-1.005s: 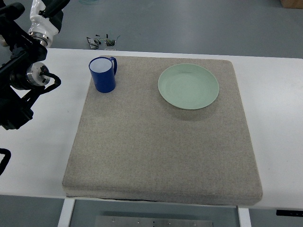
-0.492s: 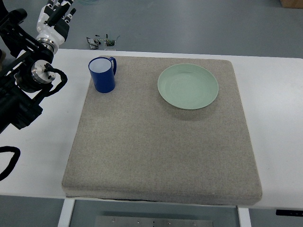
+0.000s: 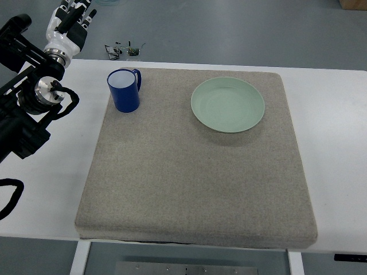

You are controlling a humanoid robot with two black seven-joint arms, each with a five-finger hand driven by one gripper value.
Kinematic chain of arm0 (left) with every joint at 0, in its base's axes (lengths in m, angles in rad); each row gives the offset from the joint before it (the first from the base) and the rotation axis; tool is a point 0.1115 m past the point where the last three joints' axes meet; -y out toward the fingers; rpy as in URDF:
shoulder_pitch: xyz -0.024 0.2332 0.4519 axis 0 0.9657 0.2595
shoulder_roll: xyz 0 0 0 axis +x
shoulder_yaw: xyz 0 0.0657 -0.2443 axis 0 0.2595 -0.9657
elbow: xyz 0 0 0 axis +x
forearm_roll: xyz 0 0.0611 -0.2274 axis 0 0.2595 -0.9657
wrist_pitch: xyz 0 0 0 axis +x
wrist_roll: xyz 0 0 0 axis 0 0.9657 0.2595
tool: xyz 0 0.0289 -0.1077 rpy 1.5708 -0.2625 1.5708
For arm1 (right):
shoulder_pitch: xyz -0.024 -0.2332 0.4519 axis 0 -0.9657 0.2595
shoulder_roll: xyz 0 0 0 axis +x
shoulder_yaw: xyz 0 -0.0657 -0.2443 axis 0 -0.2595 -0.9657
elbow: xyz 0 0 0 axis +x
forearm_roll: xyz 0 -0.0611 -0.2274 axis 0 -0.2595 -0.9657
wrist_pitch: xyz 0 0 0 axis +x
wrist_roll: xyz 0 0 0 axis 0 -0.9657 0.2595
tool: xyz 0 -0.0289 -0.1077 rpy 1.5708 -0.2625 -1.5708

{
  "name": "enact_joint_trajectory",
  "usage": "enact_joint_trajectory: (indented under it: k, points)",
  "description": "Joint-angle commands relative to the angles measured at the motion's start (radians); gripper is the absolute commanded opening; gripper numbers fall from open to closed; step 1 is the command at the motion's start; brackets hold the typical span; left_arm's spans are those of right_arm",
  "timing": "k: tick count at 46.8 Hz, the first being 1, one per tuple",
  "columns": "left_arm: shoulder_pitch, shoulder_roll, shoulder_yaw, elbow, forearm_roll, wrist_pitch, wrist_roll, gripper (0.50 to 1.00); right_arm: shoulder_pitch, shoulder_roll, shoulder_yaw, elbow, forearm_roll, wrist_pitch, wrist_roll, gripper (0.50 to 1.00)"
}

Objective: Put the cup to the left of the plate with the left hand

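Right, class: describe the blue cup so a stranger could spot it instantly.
Start at the grey felt mat covering the white table. Near the mat's far-left corner stands an upright blue mug with a white inside. Its only neighbour there is the flat pale green round plate.

Mat (image 3: 195,172) lies centred on the table (image 3: 338,143). Cup (image 3: 124,90) stands upright on the mat's upper-left corner; plate (image 3: 227,105) rests on the mat, right of the cup, well apart. Left hand (image 3: 70,23) sits at the frame's upper left, beyond the table's far edge.
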Motion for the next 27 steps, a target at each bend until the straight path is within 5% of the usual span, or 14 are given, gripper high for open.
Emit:
enact_joint_trajectory:
  k: [1, 27]
  points:
    - [-0.003, 0.001, 0.001, 0.000, 0.000, 0.001, 0.000, 0.996, 0.000, 0.000, 0.000, 0.000, -0.001, 0.001, 0.001, 0.934]
    - [-0.063, 0.011, 0.002, 0.023, 0.000, 0.002, -0.002, 0.996, -0.002, 0.000, -0.002, 0.000, -0.001, 0.002, -0.002, 0.934]
